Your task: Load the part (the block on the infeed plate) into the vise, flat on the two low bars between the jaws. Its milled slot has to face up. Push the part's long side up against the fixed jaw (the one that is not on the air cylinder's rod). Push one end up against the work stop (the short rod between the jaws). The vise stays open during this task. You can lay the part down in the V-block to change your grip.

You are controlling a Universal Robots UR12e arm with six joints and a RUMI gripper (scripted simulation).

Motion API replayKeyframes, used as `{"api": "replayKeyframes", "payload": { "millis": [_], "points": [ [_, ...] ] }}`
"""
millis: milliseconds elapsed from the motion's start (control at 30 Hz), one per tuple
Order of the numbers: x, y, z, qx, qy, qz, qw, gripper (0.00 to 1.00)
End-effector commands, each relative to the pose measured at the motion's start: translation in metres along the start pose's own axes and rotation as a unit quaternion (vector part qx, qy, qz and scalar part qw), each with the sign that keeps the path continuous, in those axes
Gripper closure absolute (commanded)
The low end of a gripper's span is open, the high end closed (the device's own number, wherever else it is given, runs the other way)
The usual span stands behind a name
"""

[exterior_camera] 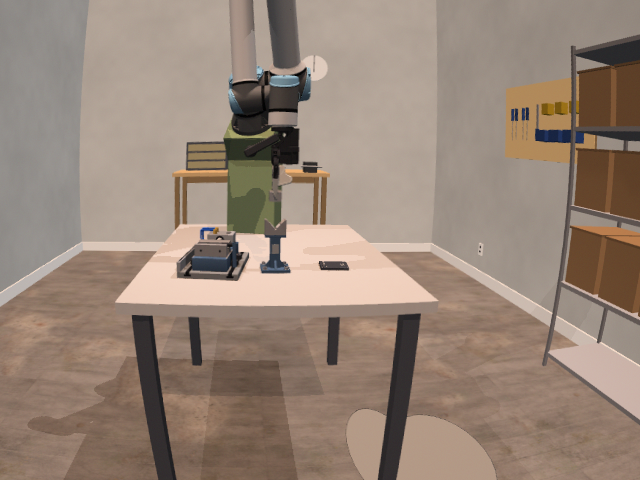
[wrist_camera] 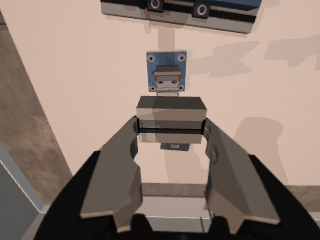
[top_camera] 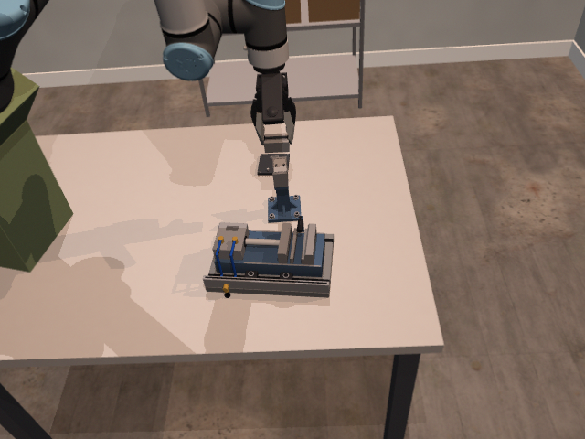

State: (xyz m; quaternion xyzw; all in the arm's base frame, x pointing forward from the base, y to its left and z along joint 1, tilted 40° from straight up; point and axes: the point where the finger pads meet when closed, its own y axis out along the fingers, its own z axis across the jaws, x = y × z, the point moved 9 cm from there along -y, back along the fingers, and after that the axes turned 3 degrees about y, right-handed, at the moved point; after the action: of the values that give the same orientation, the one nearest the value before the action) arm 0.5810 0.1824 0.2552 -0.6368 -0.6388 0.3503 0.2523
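Looking at the end effector (top_camera: 276, 140) (exterior_camera: 275, 195) (wrist_camera: 169, 117): your fingers are clamped on the gray block, above the desk (top_camera: 155, 188) (exterior_camera: 289, 294) (wrist_camera: 90, 115).
Block (top_camera: 276, 144) (exterior_camera: 273, 197) (wrist_camera: 171, 114): between the fingertips, raised; you can't make out its slot.
V-block (top_camera: 281, 165) (exterior_camera: 275, 228) (wrist_camera: 167, 77): nothing in its notch; in the wrist view, the block hides part of its surroundings.
Infeed plate (top_camera: 265, 164) (exterior_camera: 333, 265) (wrist_camera: 175, 147): bare, partly covered in your top and wrist views.
Vise (top_camera: 273, 255) (exterior_camera: 212, 258) (wrist_camera: 182, 12): jaws apart; cut off by your wrist view's upper edge.
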Motion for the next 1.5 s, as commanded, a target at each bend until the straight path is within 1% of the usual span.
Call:
{"api": "replayKeyframes", "payload": {
  "millis": [0,367,933,1467],
  "points": [
    [-0.002,0.000,-0.001,0.000,0.010,0.000,1.000,1.00],
    [-0.009,0.001,-0.003,0.000,0.036,0.000,0.999,1.00],
    [-0.025,0.003,-0.008,0.002,0.100,0.000,0.995,1.00],
    [-0.047,0.006,-0.015,0.004,0.188,0.000,0.982,1.00]
  ]
}}
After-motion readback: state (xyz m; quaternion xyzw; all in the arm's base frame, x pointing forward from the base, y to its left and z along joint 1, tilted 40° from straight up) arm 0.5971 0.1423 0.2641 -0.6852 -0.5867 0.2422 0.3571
